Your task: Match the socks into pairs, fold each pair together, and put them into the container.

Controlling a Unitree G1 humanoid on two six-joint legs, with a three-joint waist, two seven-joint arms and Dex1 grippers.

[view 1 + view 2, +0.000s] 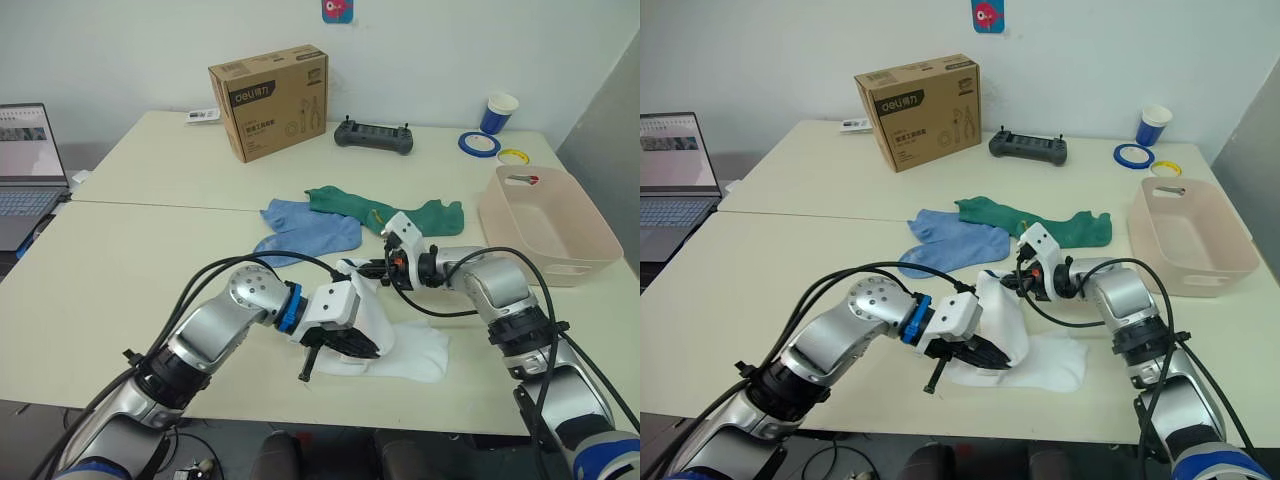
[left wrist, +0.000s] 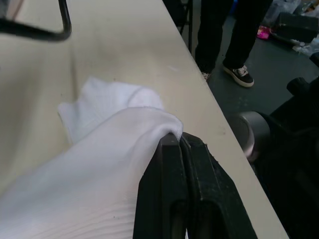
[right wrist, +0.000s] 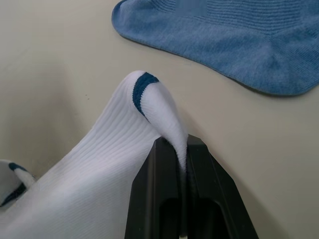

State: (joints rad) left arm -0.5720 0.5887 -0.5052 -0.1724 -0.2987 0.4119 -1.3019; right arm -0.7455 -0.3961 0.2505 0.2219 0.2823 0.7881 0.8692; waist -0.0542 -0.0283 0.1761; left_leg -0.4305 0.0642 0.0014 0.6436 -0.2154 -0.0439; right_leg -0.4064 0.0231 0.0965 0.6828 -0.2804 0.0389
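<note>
Sock (image 1: 375, 325), white, hangs lifted between both grippers: left gripper (image 2: 182, 144) pinches one edge tight, right gripper (image 3: 182, 149) clamps its blue-banded cuff.

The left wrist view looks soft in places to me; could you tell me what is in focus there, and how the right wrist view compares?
Left wrist view: the white sock is fairly sharp where the left tool pinches it, while the floor and a person's shoes beyond the table edge are blurred. Right wrist view: the sock's ribbing and the light blue sock are crisp around the right tool.
</note>
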